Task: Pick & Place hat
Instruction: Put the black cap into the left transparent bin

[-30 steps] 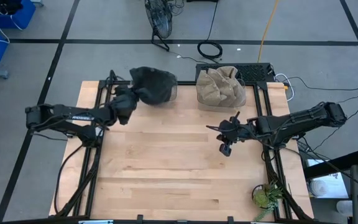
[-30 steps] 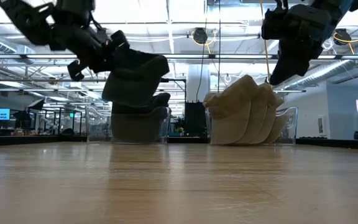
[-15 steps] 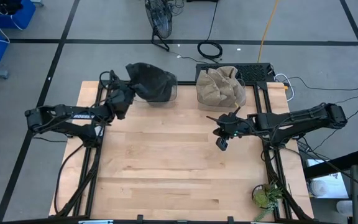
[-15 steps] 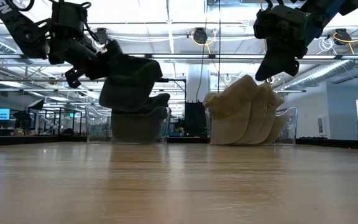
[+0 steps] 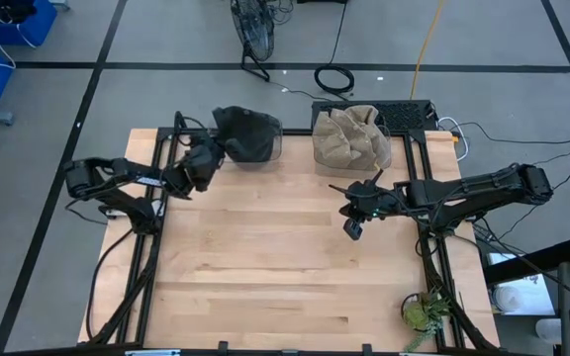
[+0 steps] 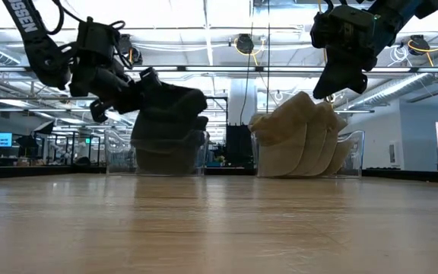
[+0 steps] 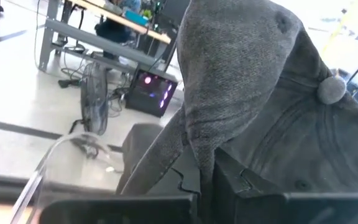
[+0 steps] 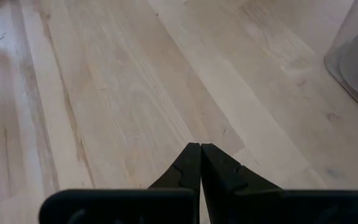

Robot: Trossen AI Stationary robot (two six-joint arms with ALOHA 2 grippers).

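Lowering the dark hat squarely into the clear bin at the table's far left looks like the step in hand, and it would go best if the left gripper lets go only once the crown has settled on the hats already stacked there. That gripper pinches the hat's fabric, its arm reaching in low from the left edge. The right gripper hangs above mid-table, right of centre, fingers pressed together on nothing.

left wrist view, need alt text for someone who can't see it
A dark grey hat fills most of the picture, its fabric pinched between the left gripper and its shut jaws. Behind it are a clear bin rim and a fan on the floor.
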